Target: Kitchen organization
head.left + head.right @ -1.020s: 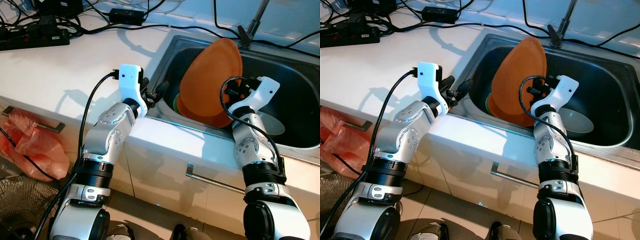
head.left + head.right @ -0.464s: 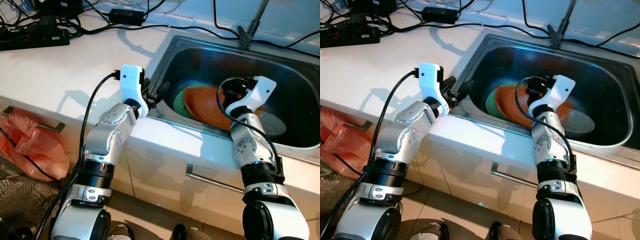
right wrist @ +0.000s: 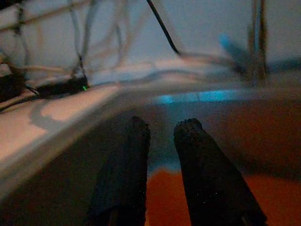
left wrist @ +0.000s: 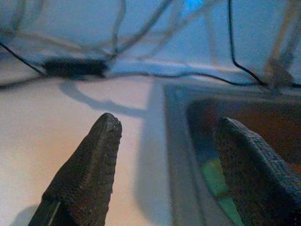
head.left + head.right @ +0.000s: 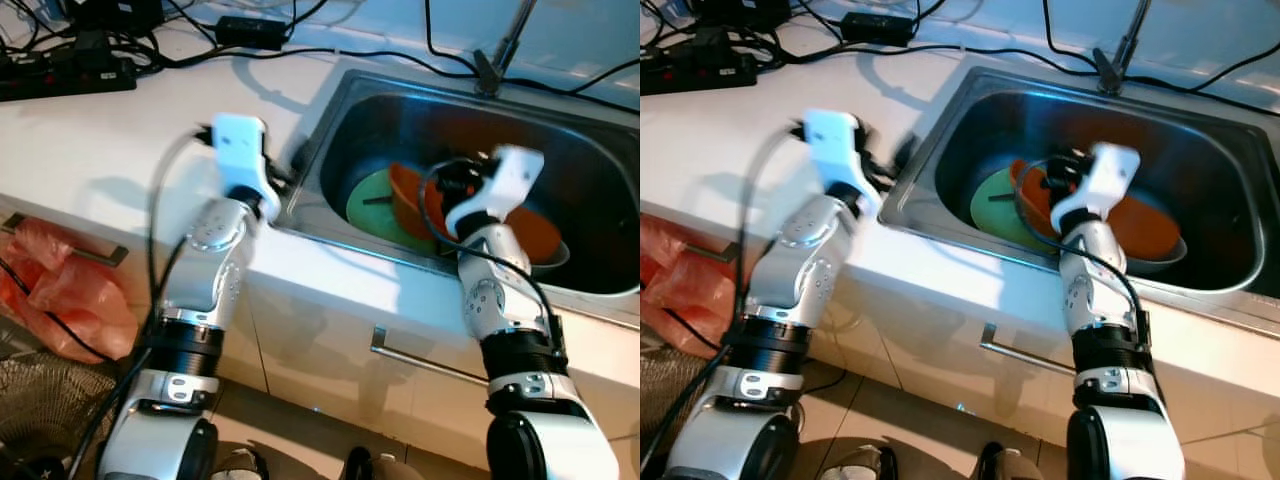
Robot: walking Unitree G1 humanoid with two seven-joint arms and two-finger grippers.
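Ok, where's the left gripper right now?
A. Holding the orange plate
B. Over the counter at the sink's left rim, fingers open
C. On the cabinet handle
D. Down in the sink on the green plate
B: the left gripper hangs over the counter beside the sink rim, fingers apart, nothing between them.

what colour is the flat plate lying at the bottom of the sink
Green. The flat plate lies partly under the orange dishes, clearest in the left eye view.

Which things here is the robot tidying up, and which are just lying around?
For the job:
orange plate
orange bowl
green plate
sink
right gripper
left gripper

Just lying about:
power strip
cables
pink bag
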